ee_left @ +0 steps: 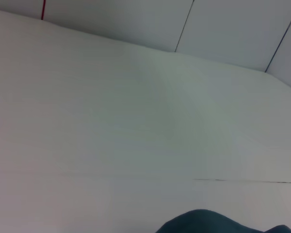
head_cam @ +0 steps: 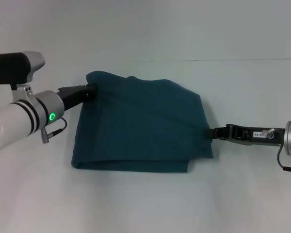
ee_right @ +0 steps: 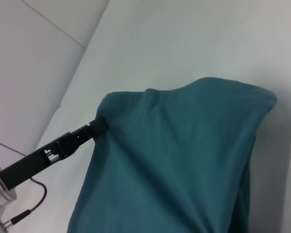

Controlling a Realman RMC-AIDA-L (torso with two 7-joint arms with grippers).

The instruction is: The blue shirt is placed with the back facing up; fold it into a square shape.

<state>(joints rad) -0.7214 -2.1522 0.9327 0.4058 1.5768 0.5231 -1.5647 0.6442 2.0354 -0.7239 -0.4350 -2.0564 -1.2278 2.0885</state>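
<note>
The blue shirt (head_cam: 140, 128) lies on the white table as a folded, roughly rectangular bundle, with a taut ridge running diagonally from its far left corner to its right edge. My left gripper (head_cam: 90, 91) is shut on that far left corner, which is lifted a little. At the middle of the right edge, my right gripper (head_cam: 211, 132) is shut on the fabric. The right wrist view shows the shirt (ee_right: 184, 160) with the left gripper (ee_right: 100, 124) pinching its corner. Only a small bulge of the shirt (ee_left: 208, 222) shows in the left wrist view.
The white table (head_cam: 145, 208) spreads around the shirt on all sides. A thin seam line (head_cam: 242, 59) crosses the surface behind the shirt. Pale wall panels (ee_left: 223, 29) stand behind the table.
</note>
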